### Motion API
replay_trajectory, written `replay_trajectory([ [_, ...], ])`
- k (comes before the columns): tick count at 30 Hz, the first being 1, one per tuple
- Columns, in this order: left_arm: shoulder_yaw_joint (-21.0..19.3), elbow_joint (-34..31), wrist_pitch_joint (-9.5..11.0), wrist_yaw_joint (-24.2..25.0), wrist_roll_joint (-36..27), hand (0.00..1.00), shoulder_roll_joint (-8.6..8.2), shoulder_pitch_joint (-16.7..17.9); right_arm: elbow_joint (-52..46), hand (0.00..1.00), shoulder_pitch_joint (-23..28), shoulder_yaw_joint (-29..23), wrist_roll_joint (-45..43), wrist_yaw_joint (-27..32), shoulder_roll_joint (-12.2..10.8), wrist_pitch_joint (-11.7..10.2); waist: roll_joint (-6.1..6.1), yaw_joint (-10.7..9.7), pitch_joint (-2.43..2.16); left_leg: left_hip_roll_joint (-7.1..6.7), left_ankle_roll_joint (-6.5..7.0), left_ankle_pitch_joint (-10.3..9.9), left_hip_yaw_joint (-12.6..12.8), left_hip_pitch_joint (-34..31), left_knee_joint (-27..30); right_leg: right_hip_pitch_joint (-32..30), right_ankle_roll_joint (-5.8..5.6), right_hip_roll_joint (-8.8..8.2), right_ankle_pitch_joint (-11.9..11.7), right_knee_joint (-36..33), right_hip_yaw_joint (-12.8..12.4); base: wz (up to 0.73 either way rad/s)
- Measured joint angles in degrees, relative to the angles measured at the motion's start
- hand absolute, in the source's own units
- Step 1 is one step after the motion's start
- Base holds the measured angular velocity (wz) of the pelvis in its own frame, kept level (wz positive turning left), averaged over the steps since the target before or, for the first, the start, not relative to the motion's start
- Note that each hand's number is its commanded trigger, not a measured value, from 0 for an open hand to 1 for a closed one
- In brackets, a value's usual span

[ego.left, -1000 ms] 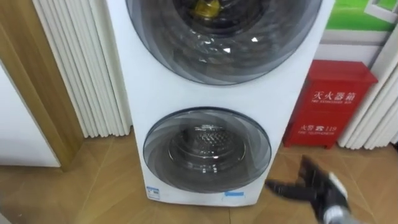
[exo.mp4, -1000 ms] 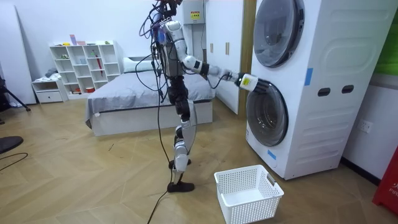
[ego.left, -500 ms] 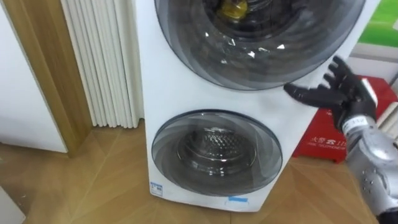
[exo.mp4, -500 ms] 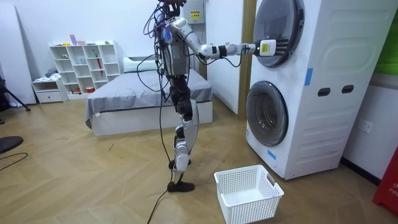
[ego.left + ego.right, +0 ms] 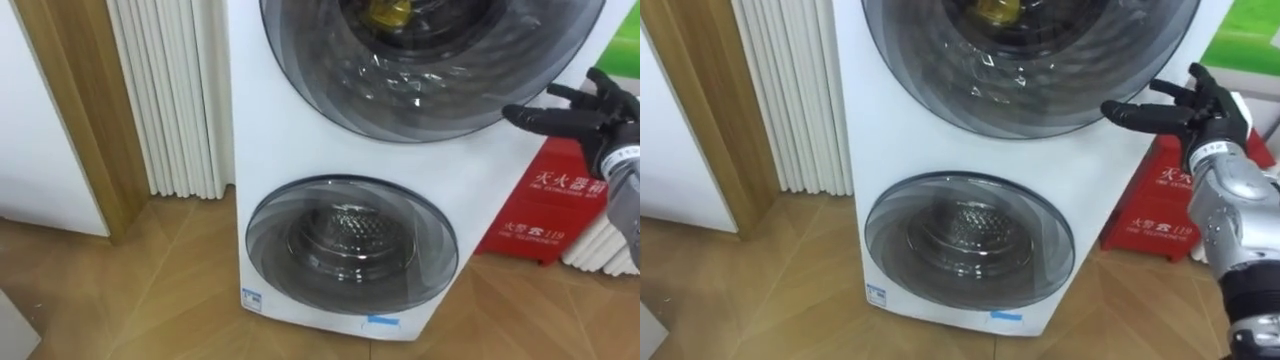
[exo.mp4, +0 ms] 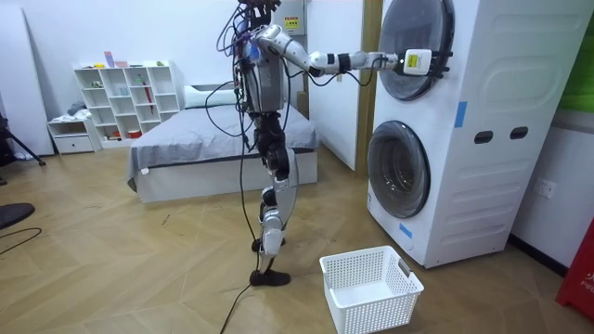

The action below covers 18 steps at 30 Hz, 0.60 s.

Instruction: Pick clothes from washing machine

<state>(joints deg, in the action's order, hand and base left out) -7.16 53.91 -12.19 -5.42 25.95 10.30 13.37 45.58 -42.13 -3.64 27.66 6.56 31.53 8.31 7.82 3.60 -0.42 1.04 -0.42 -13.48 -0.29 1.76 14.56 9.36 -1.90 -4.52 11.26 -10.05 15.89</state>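
Note:
A white stacked washing machine [image 5: 260, 140] stands before me, both round dark doors closed. Behind the upper door [image 5: 430, 60] a yellow item [image 5: 390, 12] shows through the glass. The lower door [image 5: 350, 245] shows a bare metal drum. My right hand [image 5: 585, 118] is raised at the right edge of the upper door, fingers straight and spread, pointing at the rim and holding nothing. The room view has this hand [image 6: 418, 62] right at the upper door, with the robot standing upright an arm's length from the machine.
A red cabinet [image 5: 550, 200] stands on the floor right of the machine and a white ribbed panel [image 5: 170, 90] left of it. A white laundry basket [image 6: 369, 288] sits on the wooden floor in front. A bed [image 6: 213, 148] and shelf [image 6: 121, 97] lie behind.
My right hand rose from low beside the lower door to the upper door's right edge, then slid a little further right. The head camera shifted too.

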Motion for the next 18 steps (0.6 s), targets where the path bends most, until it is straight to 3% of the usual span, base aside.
replay_trajectory([
  [9,-0.9,0.0,0.0,0.1,-0.1,0.0,0.67,0.6,1.3,0.0,-0.1,0.0,1.5,-1.6,2.8,1.5,1.13,0.0,0.26,0.0,0.02,0.1,-0.3,0.8,-1.1,0.2,-0.02,-0.05,0.0,-0.6,0.2,0.02],
  [13,-1.9,-0.1,0.1,0.6,0.0,0.0,0.99,0.7,1.3,0.0,-0.3,0.0,2.5,-2.3,4.4,1.9,1.12,-0.3,0.21,0.01,0.01,0.1,-1.1,0.4,-1.3,-0.3,-0.02,-0.15,0.0,-1.0,2.6,0.06],
  [14,-1.9,-0.1,0.1,0.8,0.0,0.0,1.11,0.4,1.4,0.0,-0.3,0.0,2.5,-2.2,4.8,2.0,1.0,-0.4,0.22,0.16,0.04,0.3,-2.0,0.7,-1.5,-0.9,-0.08,-0.19,0.1,-2.4,3.2,0.0],
  [15,-1.6,-0.1,0.0,1.0,0.0,0.0,1.34,0.2,1.8,0.0,-0.3,0.0,2.5,-2.2,4.9,2.1,0.73,-0.5,0.33,1.05,0.14,0.9,-4.8,1.5,-2.1,-3.1,-0.39,-0.23,0.9,-6.1,2.8,-0.23],
  [16,-1.8,-0.1,0.3,1.1,0.0,0.0,1.97,0.2,1.8,0.0,-0.4,0.0,2.1,-2.5,4.8,2.1,0.92,0.2,0.27,1.69,0.02,1.0,-8.6,1.5,-2.2,-5.5,0.35,1.59,2.0,-3.7,-0.6,-0.43],
  [17,-2.6,0.0,0.6,1.1,0.1,0.0,2.26,0.2,1.6,0.0,-1.0,0.0,2.1,-2.8,4.7,2.1,1.29,0.4,0.23,1.82,-0.11,0.9,-9.8,1.2,-2.2,-6.7,1.2,2.68,1.1,0.4,-2.0,-0.27],
  [18,-4.4,0.6,0.7,1.1,0.9,0.0,2.06,0.5,1.1,0.0,-1.6,-0.1,2.4,-2.8,4.9,2.0,0.91,-0.6,0.21,2.38,-1.52,0.7,-10.1,0.6,-2.4,-6.6,3.09,3.23,-4.0,1.2,-0.1,0.09],
])
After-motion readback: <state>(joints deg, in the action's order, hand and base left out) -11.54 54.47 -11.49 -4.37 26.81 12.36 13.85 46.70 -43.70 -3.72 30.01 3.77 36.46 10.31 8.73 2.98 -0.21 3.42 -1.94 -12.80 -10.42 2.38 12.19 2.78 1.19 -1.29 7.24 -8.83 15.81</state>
